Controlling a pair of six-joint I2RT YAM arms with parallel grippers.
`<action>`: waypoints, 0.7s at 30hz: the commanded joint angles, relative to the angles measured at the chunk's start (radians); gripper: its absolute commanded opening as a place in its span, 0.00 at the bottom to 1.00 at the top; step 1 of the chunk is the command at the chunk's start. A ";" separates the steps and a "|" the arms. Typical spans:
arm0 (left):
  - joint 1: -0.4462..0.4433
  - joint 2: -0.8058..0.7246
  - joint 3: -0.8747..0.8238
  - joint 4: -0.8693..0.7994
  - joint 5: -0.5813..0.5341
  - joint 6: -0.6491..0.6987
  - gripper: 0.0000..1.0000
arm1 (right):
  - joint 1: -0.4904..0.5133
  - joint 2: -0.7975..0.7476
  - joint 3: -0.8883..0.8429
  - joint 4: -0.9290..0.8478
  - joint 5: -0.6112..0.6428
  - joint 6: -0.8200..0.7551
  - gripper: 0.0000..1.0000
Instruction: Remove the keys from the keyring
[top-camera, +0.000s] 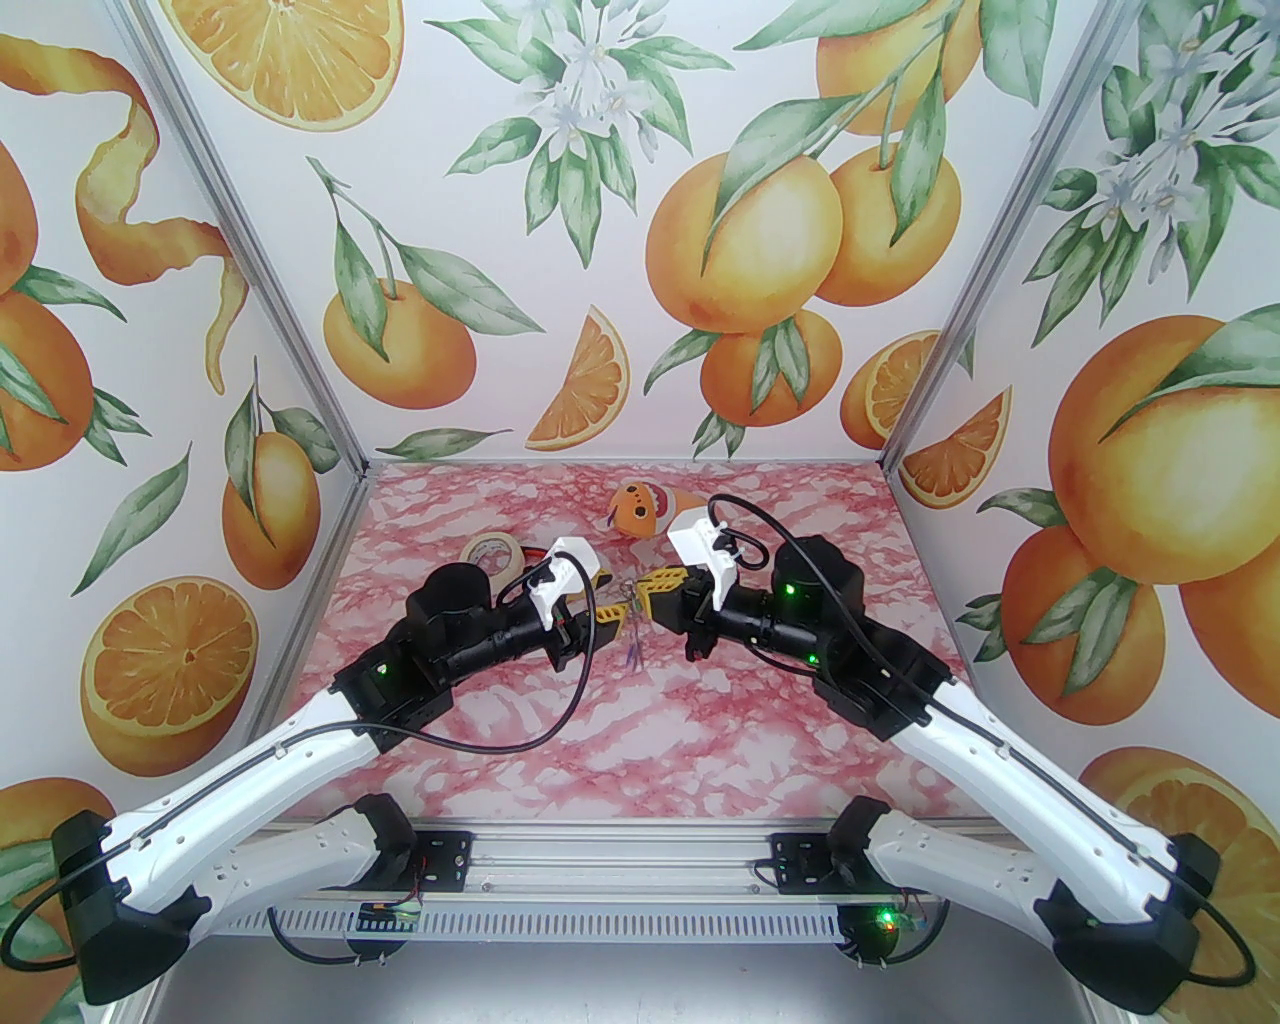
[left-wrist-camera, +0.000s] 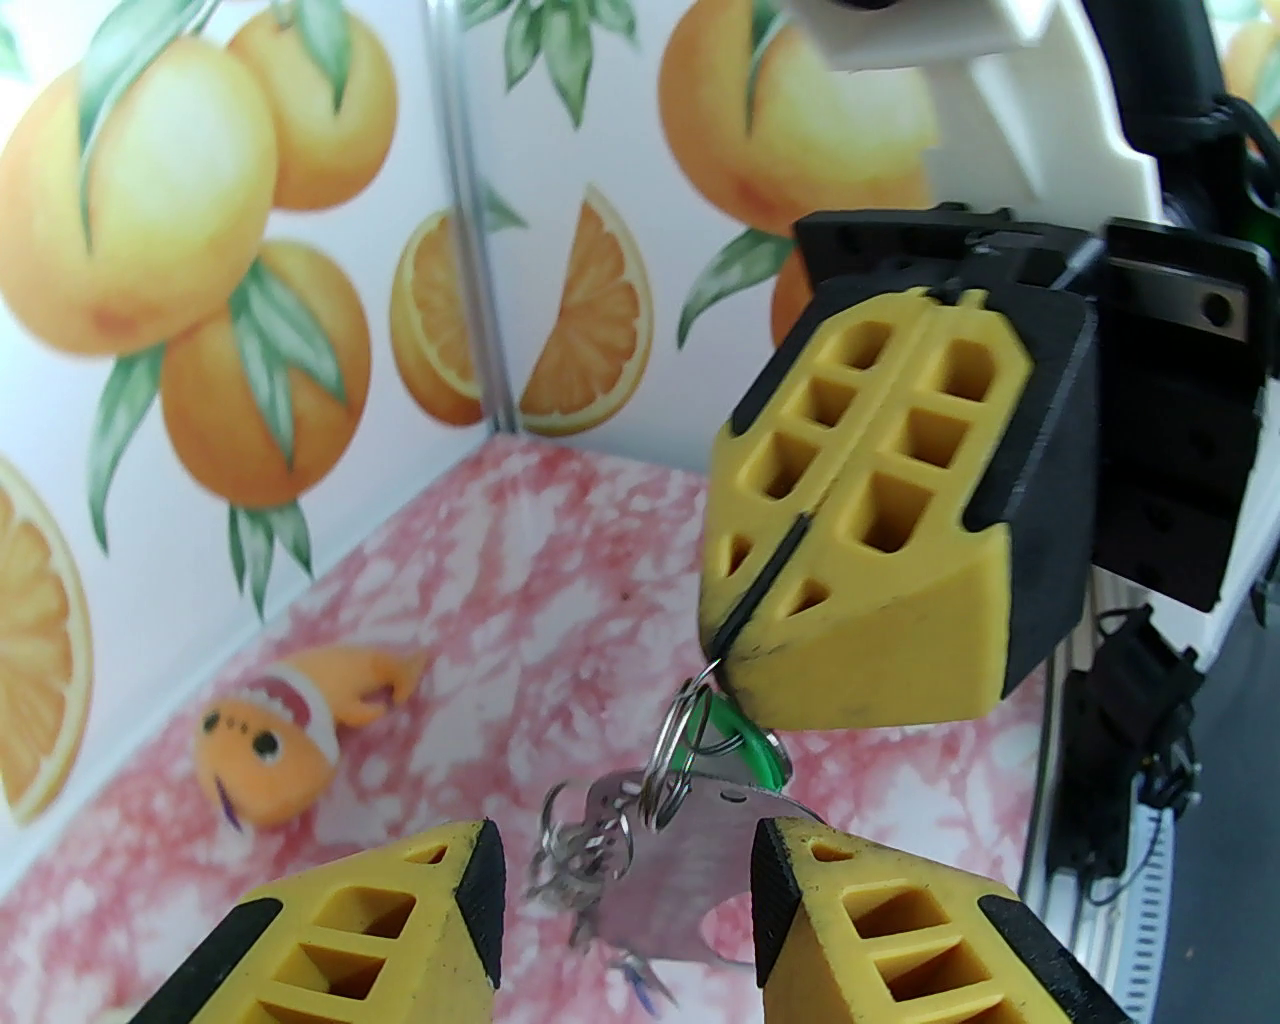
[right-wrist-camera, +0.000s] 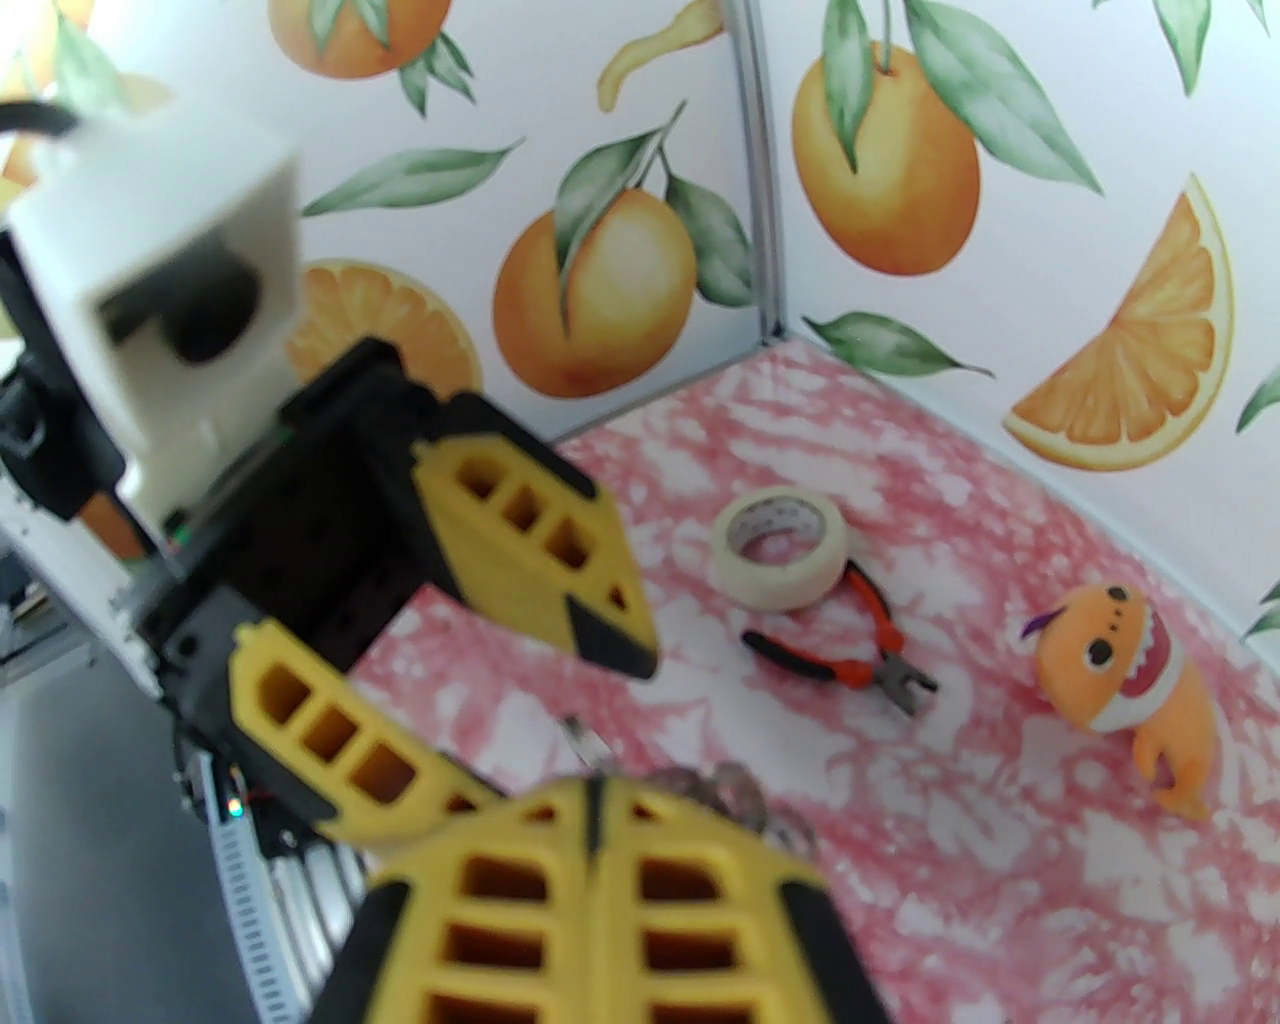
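My two grippers meet nose to nose above the middle of the table. The right gripper is shut on the keyring, which shows as a thin metal ring clamped between its yellow fingers. Small metal rings hang from it, with the green key and a flat metal piece below. The bunch dangles in the top view as the keys. The left gripper is open, its jaws standing on either side of the flat metal piece.
A beige tape roll and red-handled pliers lie at the back left. An orange plush toy lies near the back wall. Printed walls enclose the table on three sides.
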 joint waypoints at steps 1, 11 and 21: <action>0.004 -0.019 0.013 0.031 0.082 0.090 0.43 | 0.000 0.017 0.047 -0.070 -0.027 0.015 0.00; 0.013 0.012 0.070 -0.043 0.082 0.135 0.32 | -0.001 0.021 0.075 -0.088 -0.048 -0.024 0.00; 0.036 0.027 0.098 -0.124 0.155 0.142 0.25 | -0.001 0.005 0.080 -0.091 -0.045 -0.035 0.00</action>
